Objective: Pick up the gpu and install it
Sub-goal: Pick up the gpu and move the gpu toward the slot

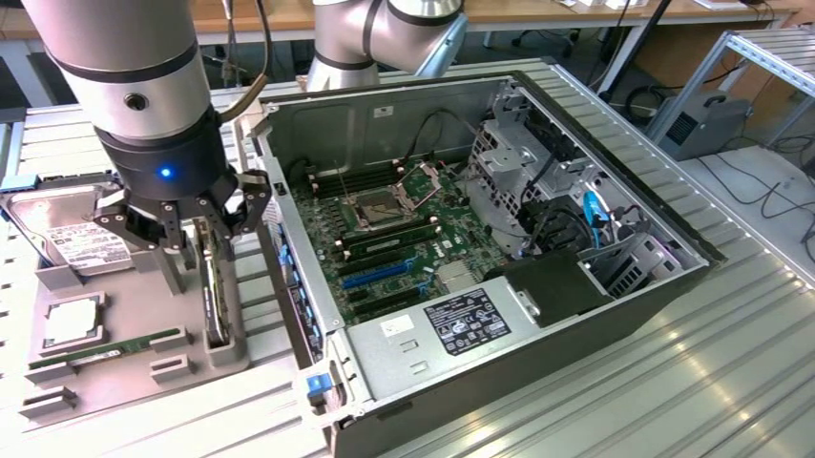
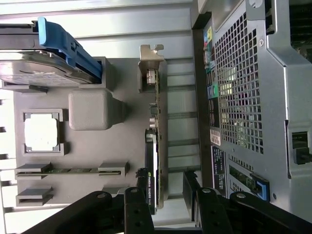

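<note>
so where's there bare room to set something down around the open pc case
The ribbed metal table is bare to the exterior view's right of the open grey computer case. A narrow bare strip runs between case and grey parts tray. Crowded: the tray, where the open black gripper straddles the thin dark gpu card near the silver hard drive.

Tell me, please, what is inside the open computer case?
Inside the computer case lie a green motherboard with a CPU socket, a labelled power supply, a metal drive cage and a blue cable. The power supply and cage hide whatever is beneath them.
</note>
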You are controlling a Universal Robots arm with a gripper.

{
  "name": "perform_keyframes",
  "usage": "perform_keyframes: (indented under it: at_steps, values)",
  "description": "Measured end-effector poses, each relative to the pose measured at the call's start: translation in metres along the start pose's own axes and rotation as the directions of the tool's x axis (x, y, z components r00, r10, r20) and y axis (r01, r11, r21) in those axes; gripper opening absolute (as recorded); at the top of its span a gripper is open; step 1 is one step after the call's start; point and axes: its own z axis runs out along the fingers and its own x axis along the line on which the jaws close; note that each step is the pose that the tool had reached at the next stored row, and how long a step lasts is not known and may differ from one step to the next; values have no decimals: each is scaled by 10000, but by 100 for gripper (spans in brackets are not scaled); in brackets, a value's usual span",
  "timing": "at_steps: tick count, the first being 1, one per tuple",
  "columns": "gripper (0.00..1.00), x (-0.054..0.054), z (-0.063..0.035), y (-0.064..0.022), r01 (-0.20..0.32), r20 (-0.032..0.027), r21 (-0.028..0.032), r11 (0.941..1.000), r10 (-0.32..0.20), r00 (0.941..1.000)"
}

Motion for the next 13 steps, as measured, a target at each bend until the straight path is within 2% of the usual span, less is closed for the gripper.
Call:
perform_keyframes:
  at_steps: [13]
  values:
    - [42, 1, 41, -1, 0, 0, 0, 10000, 0, 10000]
